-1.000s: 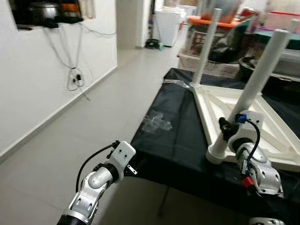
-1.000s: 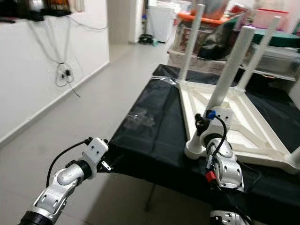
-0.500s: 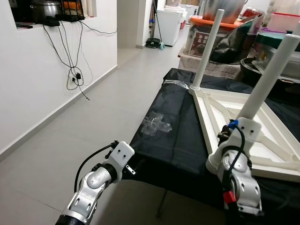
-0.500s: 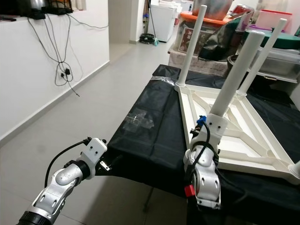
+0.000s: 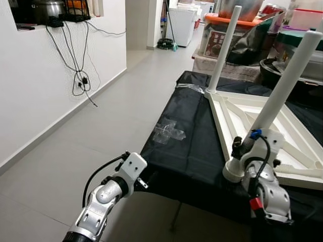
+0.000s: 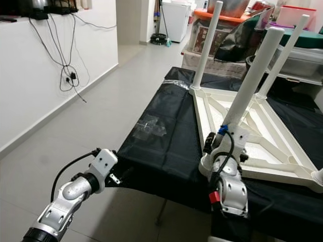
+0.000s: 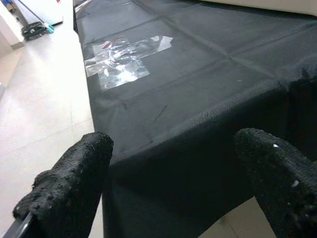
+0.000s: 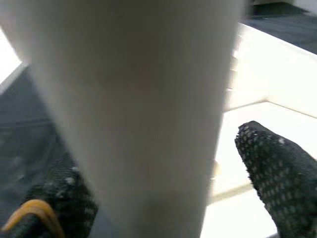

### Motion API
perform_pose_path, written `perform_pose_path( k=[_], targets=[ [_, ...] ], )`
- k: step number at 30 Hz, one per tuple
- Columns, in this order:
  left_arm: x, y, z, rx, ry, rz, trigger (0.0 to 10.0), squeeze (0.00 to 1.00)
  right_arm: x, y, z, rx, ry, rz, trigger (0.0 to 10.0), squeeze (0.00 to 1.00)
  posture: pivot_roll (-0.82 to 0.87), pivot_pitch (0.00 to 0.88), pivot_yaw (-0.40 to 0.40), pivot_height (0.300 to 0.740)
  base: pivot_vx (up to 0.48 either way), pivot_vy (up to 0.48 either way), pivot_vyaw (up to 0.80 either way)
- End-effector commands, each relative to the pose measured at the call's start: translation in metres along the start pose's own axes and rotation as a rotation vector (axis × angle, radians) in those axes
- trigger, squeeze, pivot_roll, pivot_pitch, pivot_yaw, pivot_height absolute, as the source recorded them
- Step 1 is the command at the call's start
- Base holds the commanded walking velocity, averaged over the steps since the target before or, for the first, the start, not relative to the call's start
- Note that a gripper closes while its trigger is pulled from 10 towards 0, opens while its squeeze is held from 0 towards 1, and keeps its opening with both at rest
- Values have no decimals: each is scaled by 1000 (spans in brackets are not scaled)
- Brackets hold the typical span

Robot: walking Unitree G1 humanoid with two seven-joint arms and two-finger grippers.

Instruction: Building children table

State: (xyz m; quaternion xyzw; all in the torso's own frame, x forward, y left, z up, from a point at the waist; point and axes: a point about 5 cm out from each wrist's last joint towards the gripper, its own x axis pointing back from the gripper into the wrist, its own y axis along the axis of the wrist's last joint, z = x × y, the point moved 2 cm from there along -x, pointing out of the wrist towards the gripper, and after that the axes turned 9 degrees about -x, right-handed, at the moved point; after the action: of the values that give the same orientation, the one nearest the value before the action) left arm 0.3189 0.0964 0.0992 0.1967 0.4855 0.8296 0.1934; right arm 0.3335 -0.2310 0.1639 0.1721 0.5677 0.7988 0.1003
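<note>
The white children's table (image 5: 220, 127) lies upside down on a black-covered table (image 5: 187, 151), its legs pointing up. My right gripper (image 5: 241, 149) is at the base of the nearest white leg (image 5: 283, 86). In the right wrist view that leg (image 8: 143, 99) stands between the two fingers (image 8: 277, 173). One finger lies against it and the other stands a little off, so the gripper is open. My left gripper (image 7: 171, 173) hangs open just off the black table's near left corner, holding nothing.
Strips of clear tape are stuck on the black cover left of the white table. Another leg (image 5: 225, 46) rises at the far corner. Storage bins and pots (image 5: 237, 35) crowd the back. A white wall with hanging cables (image 5: 81, 75) runs along the left, with tiled floor between.
My right forearm has swung back to the right and its wrist has turned around the leg's base. The left arm has stayed where it was. The camera shifted slightly.
</note>
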Motion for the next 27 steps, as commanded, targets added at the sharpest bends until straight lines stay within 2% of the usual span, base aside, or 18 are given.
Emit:
perform_pose_path(
  k=[1,5,7,8,9,11,12,13,15,17,20,27],
  targets=[
    [0,-4,-4,-1,-12,18,10000,0,1,4,6,-10,50,-16,10000,1000,78,0,-109,740,0,0,0],
    [-1,-3,-4,-1,-14,15,10000,0,7,8,10,-4,146,-33,10000,1000,75,0,-105,740,0,0,0],
    [0,-4,-3,-6,-16,16,10000,0,14,9,-3,52,181,-57,10000,1000,67,0,-97,740,0,0,0],
    [0,-4,-3,-6,-16,16,10000,0,14,9,-3,52,181,-57,10000,1000,67,0,-97,740,0,0,0],
    [0,-4,-2,-7,-15,16,10000,0,18,9,-10,69,191,-59,10000,1000,65,0,-93,740,0,0,0],
    [0,-4,-2,-7,-15,16,10000,0,18,9,-10,69,191,-59,10000,1000,65,0,-93,740,0,0,0],
    [1,-4,1,-2,3,15,10000,0,30,8,-22,83,207,-70,10000,1000,50,0,-79,740,0,0,0],
    [2,-5,3,3,17,14,10000,0,37,8,-28,87,215,-79,10000,1000,50,0,-79,740,0,0,0],
    [3,-5,5,8,29,14,10000,0,42,9,-31,82,222,-90,10000,1000,46,0,-76,740,0,0,0],
    [4,-5,7,17,46,13,10000,0,50,10,-32,73,230,-112,10000,1000,46,0,-71,740,0,0,0],
    [5,-5,8,18,53,14,10000,0,53,11,-31,69,241,-117,10000,1000,46,0,-71,740,0,0,0],
    [15,-8,18,50,117,24,10000,0,70,3,-31,129,258,-132,10000,1000,55,0,-66,740,0,0,0]
  ],
)
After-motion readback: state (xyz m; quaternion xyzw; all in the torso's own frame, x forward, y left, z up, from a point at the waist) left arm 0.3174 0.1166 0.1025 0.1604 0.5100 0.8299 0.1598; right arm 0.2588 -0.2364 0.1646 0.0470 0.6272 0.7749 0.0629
